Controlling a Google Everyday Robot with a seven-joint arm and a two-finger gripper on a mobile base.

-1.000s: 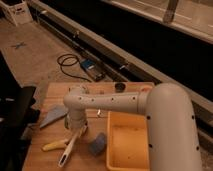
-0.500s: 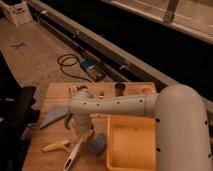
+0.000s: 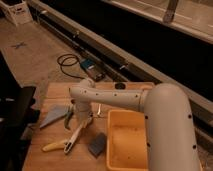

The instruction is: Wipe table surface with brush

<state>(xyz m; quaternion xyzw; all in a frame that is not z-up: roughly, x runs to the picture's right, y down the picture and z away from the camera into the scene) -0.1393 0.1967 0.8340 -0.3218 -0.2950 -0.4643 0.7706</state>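
the gripper (image 3: 80, 116) hangs low over the left half of the table surface (image 3: 57, 160), at the end of the white arm (image 3: 120, 98) that reaches across from the right, and it looks clamped shut on the upper end of the brush (image 3: 76, 136). the brush slants down and to the left, its lower end on the wood just beside the short yellow-handled tool (image 3: 54, 146). this reads as the wiping step itself, with the brush in contact and mid-stroke. the next move calls for dragging the tip across open planks while keeping it pressed down. there is little room: the yellow tub (image 3: 127, 142) sits close on the right, a blue-grey block (image 3: 98, 145) lies between tub and brush, and a grey wedge-shaped piece (image 3: 54, 117) lies to the left.
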